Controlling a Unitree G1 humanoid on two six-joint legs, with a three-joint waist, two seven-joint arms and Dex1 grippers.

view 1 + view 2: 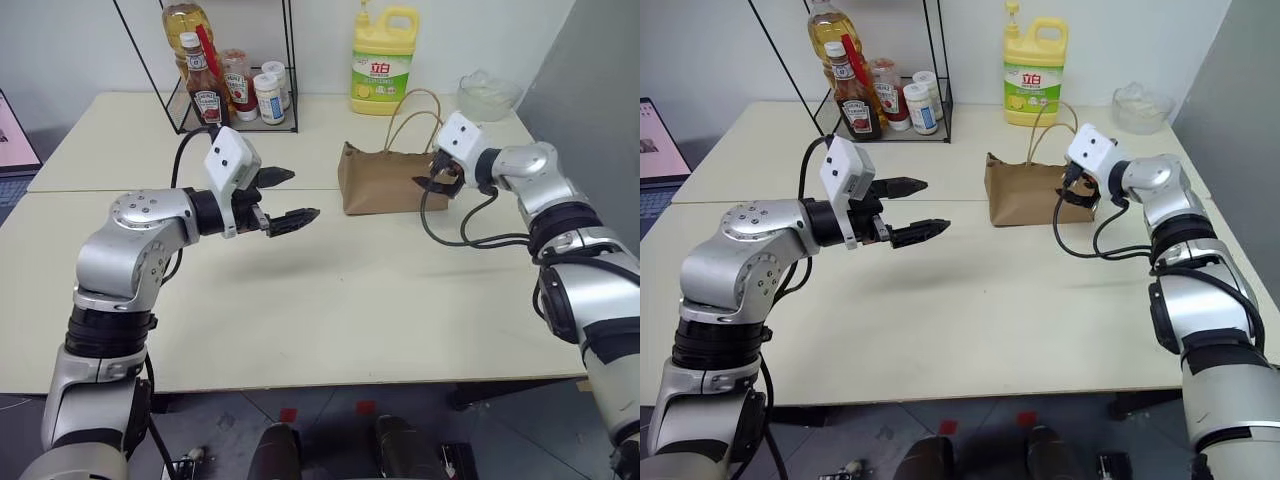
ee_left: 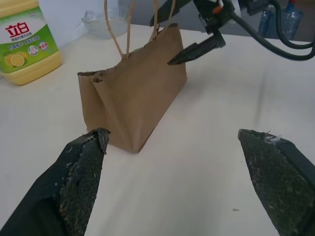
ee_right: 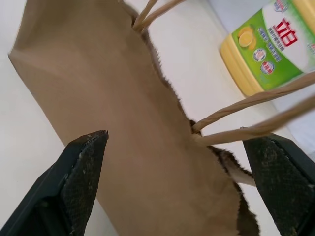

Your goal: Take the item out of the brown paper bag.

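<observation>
While the brown paper bag (image 1: 385, 184) stands upright on the pale, matte table (image 1: 330, 300), the right gripper (image 1: 436, 181) sits right at the bag's upper right corner, its 2 black fingers spread wide apart and holding nothing. In the right wrist view the kraft paper looks flat and lightly creased, with a ragged, serrated top edge, and the twisted twine handles (image 3: 256, 98) loop out across the gap between the 2 rough-textured finger pads (image 3: 81, 167). Whether a fingertip actually touches the paper cannot be told. The bag's mouth is nearly closed, so the item inside cannot be seen.

Over on the other side, the left gripper (image 1: 285, 198) hovers above the table, well apart from the bag, pointing toward it, with its 2 tapered fingers spread wide and empty.

Behind the bag stands a tall yellow detergent jug (image 1: 383, 60), glossy plastic with a green label and a moulded handle. Beside it on the right sits a clear bowl (image 1: 488, 95). At the back left, a thin black wire rack (image 1: 235, 70) holds red-labelled sauce bottles (image 1: 208, 95) and 2 small white jars (image 1: 268, 98).
</observation>
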